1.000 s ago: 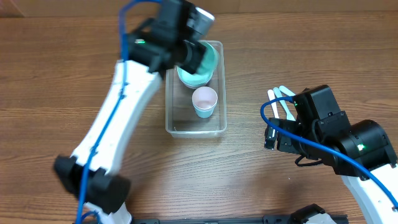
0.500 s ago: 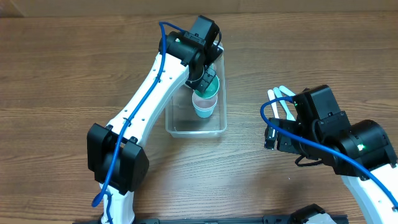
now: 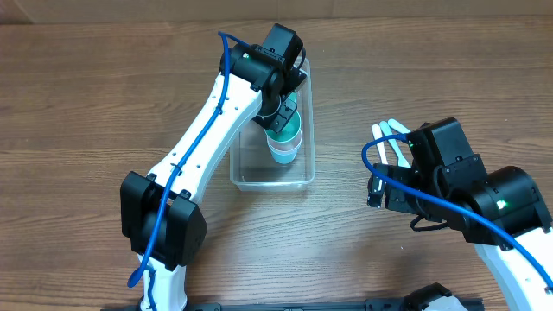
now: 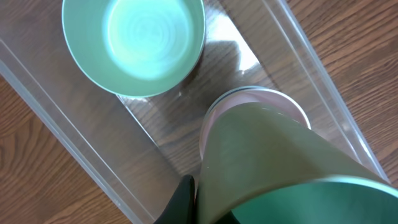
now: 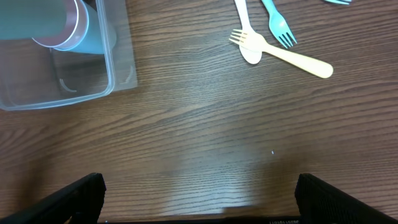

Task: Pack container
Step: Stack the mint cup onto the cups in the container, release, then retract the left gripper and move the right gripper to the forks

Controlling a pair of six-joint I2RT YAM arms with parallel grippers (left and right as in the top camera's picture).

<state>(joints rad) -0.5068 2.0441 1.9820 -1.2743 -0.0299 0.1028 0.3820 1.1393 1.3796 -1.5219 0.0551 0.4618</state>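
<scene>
The clear container (image 3: 244, 164) lies at the table's middle, and a teal bowl (image 4: 134, 43) sits at its far end. My left gripper (image 4: 208, 208) reaches down into the container and is shut on the rim of a teal cup (image 4: 273, 162). One black finger (image 4: 183, 199) presses on the cup's outer wall. The teal cup's base is nested in a pink cup (image 4: 258, 94) that sits inside a blue cup. My right gripper (image 5: 208, 202) hovers open over bare wood to the container's right, holding nothing.
A cream fork (image 5: 292, 56), a white spoon (image 5: 245, 31) and a teal fork (image 5: 277, 22) lie on the table right of the container, beside the right arm (image 3: 458, 186). The left arm (image 3: 207, 130) crosses the container's left side.
My left arm has swung over the container and brought the teal cup down from near the bowl into the pink cup. The right arm has not moved.
</scene>
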